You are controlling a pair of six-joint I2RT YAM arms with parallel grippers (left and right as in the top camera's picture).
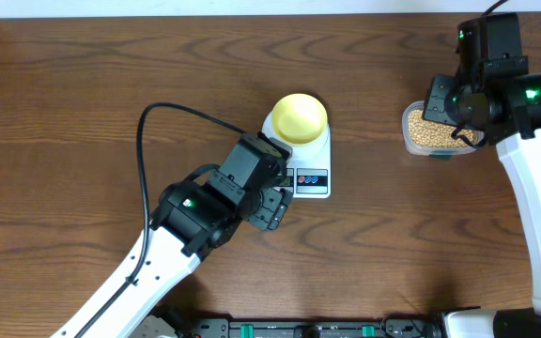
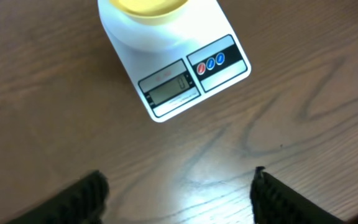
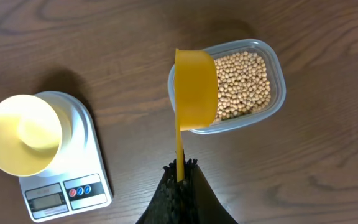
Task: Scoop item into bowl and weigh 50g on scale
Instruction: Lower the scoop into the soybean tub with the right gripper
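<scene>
Step in hand, as I read it: loading the scoop. Your right gripper (image 3: 179, 174) had its jaws pressed together on the handle of the yellow scoop (image 3: 195, 87). The scoop's cup hung over the left part of the clear tub (image 3: 277, 102), right of centre in the right wrist view. No beans showed on the scoop; the soybeans (image 3: 244, 78) lay in the tub. The pale-yellow bowl (image 3: 22, 134) sat on the white scale (image 3: 73, 186) at lower left of that view. It looked empty and was well apart from the tub. Your left gripper (image 2: 178, 194) had its jaws spread, holding nothing, over bare table (image 2: 36, 74) just below the scale's front. The display (image 2: 169, 87) was too blurred to read.

To do it well, you needed to dip the cup low into the beans and lift a modest, level load. Then you had to carry it flat leftward and tip slowly over the bowl's middle, with smaller loads near target. You also wanted the left gripper kept off the scale, or the reading would likely skew.
</scene>
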